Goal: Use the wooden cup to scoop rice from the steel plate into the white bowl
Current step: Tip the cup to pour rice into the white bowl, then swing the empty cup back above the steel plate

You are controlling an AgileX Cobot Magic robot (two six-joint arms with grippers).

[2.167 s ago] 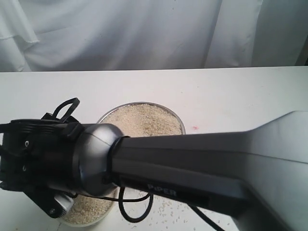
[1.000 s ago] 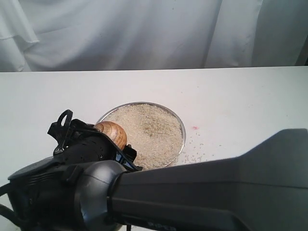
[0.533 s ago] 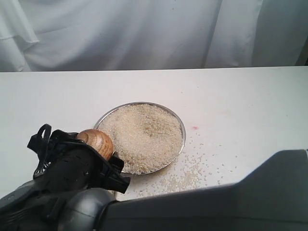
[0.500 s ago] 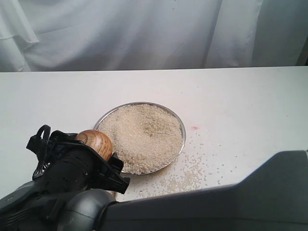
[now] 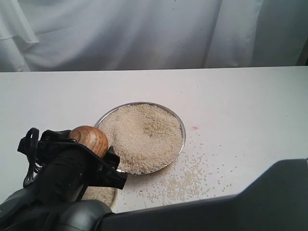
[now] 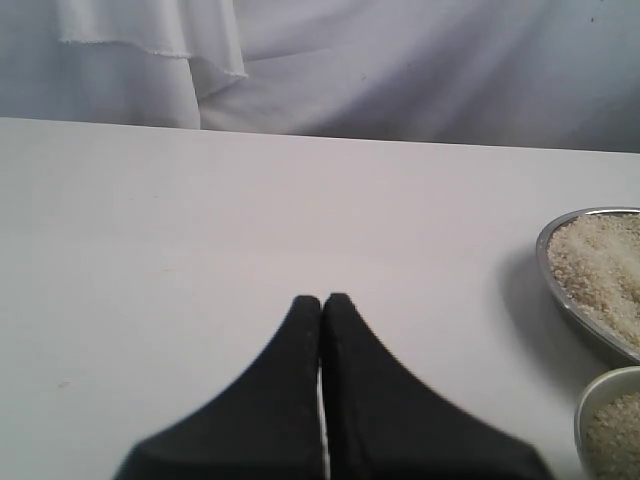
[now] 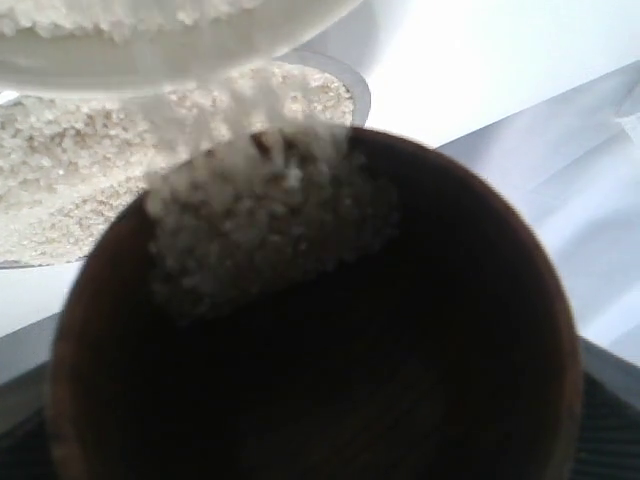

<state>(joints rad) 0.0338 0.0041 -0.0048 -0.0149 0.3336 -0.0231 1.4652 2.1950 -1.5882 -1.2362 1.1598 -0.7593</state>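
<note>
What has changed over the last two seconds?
The right gripper turned, tipping the wooden cup over the white bowl, where rice is spilling over its lip. Its grip held. Plate and bowl stayed put.

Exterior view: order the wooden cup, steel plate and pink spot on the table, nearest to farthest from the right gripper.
1. wooden cup, held in the right gripper.
2. steel plate, just to its right.
3. pink spot, past the plate's right rim.
</note>
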